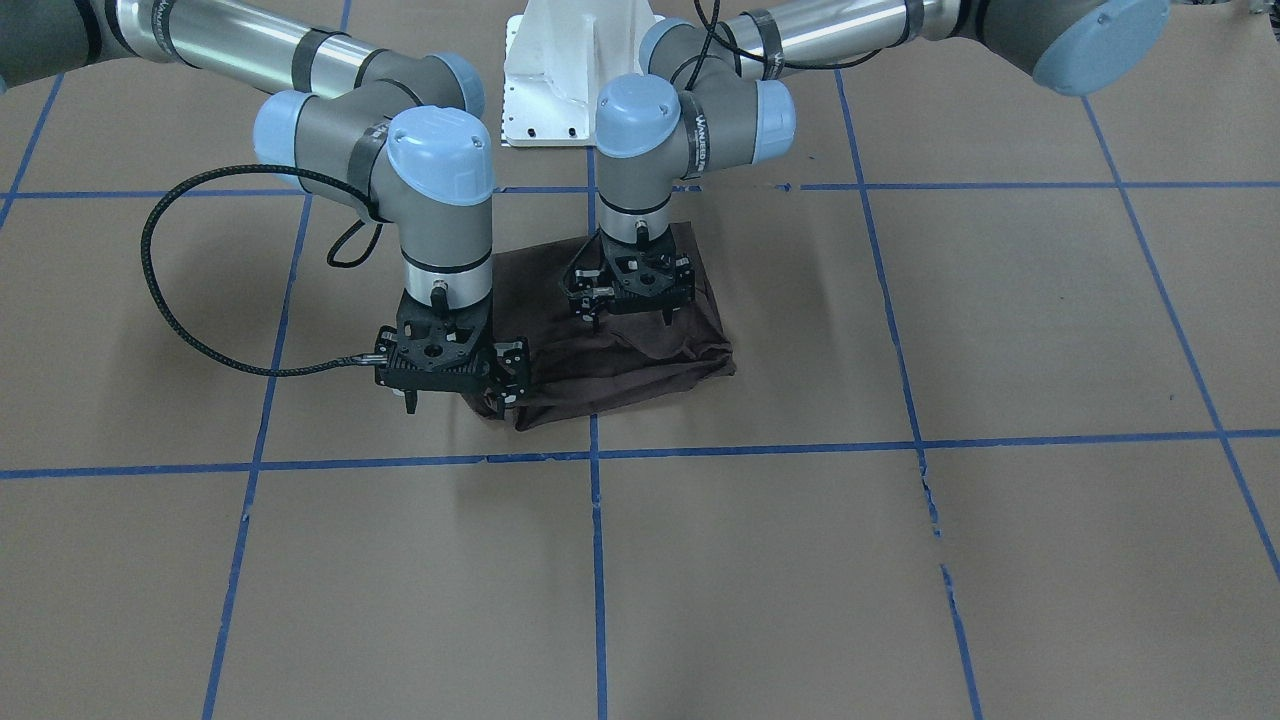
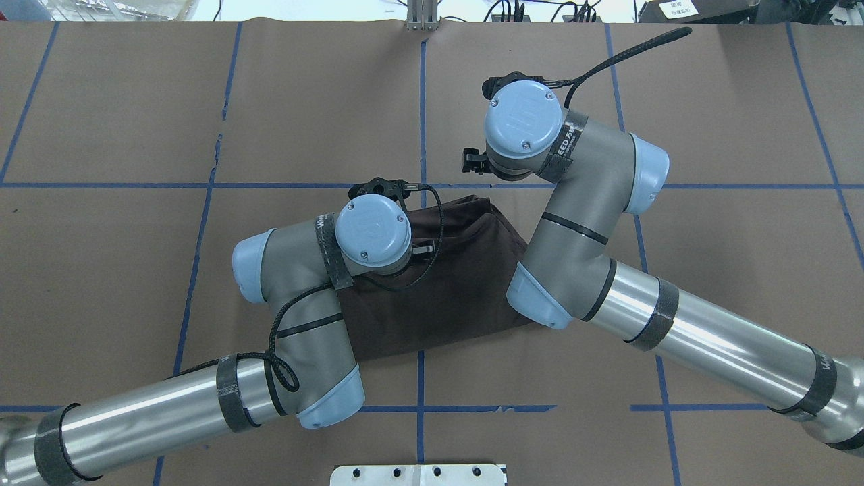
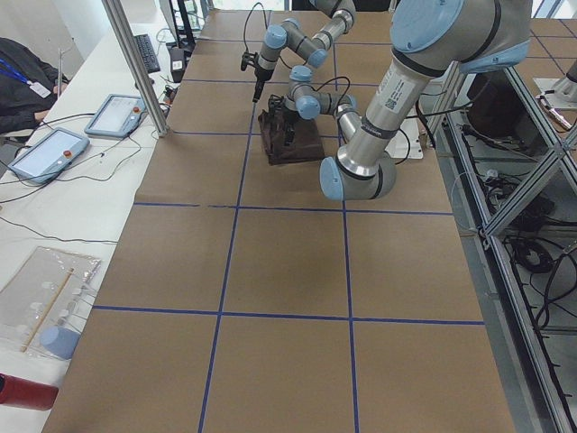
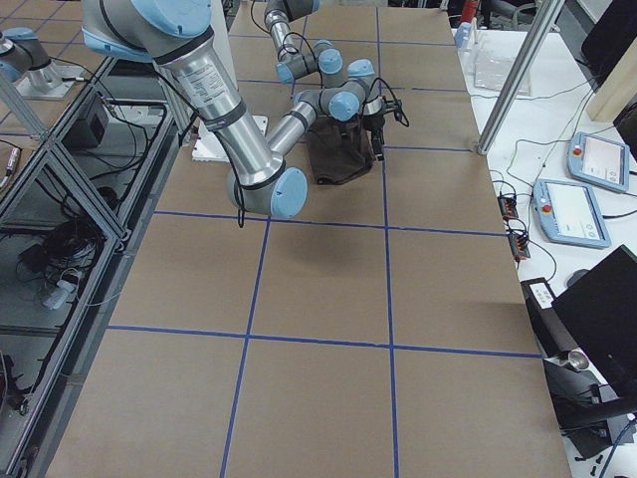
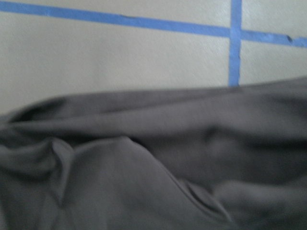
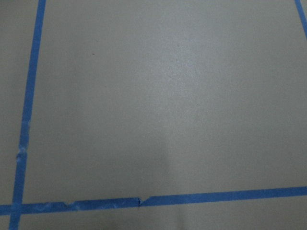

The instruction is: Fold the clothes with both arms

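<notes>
The dark grey-brown T-shirt (image 1: 620,360) lies folded into a small rumpled packet on the brown paper, just in front of the base; it also shows in the overhead view (image 2: 459,290) and fills the left wrist view (image 5: 144,182). My left gripper (image 1: 627,318) points straight down over the packet's middle, its fingers apart and empty. My right gripper (image 1: 457,400) points down at the packet's far corner on my right side, fingers apart, with one finger beside the cloth edge. The right wrist view shows only paper and tape. Collar, logo and tags are hidden.
The white pedestal base (image 1: 560,70) stands right behind the shirt. Blue tape lines (image 1: 595,520) grid the paper. A black cable loop (image 1: 160,290) hangs off my right wrist. A side desk with pendants (image 3: 45,149) and a metal post (image 3: 135,63) lies beyond the far edge.
</notes>
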Robot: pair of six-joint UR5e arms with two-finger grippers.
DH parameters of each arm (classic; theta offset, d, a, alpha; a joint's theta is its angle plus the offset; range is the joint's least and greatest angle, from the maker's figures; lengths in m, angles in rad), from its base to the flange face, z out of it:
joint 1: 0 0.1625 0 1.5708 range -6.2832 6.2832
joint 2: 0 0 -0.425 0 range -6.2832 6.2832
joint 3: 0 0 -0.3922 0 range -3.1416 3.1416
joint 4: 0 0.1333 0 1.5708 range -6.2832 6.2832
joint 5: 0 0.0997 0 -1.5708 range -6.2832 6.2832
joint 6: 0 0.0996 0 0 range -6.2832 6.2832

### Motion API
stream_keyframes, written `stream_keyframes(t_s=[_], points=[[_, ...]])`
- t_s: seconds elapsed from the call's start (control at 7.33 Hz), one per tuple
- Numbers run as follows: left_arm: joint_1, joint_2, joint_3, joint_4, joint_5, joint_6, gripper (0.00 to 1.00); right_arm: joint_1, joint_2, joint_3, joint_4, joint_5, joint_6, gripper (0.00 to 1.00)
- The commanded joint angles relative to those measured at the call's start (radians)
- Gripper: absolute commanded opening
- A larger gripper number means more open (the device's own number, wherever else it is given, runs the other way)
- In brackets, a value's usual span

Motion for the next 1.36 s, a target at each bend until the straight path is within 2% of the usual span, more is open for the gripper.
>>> stream_keyframes(t_s=[0.0, 0.27, 0.55, 0.68, 0.82, 0.96, 1.23], points=[[-0.051, -0.001, 0.047, -0.003, -0.001, 0.013, 1.0, 0.0, -0.003, 0.0, 0.0, 0.0, 0.001, 1.0], [-0.103, 0.0, 0.093, -0.028, -0.001, 0.067, 1.0, -0.002, -0.009, 0.0, 0.0, -0.003, 0.001, 1.0], [-0.163, 0.0, 0.09, -0.031, -0.013, 0.139, 1.0, -0.005, -0.024, 0.014, 0.049, -0.003, 0.012, 1.0], [-0.191, 0.003, 0.079, -0.029, -0.069, 0.186, 1.0, -0.011, -0.027, 0.015, 0.055, -0.002, 0.018, 1.0], [-0.209, 0.023, 0.017, -0.023, -0.132, 0.237, 1.0, -0.014, -0.026, 0.032, 0.054, 0.006, 0.017, 1.0], [-0.211, 0.083, -0.086, -0.023, -0.137, 0.242, 1.0, -0.012, -0.029, 0.051, 0.055, 0.061, 0.006, 1.0], [-0.213, 0.216, -0.291, -0.017, -0.192, 0.243, 1.0, 0.047, -0.059, 0.112, 0.04, 0.225, -0.008, 1.0]])
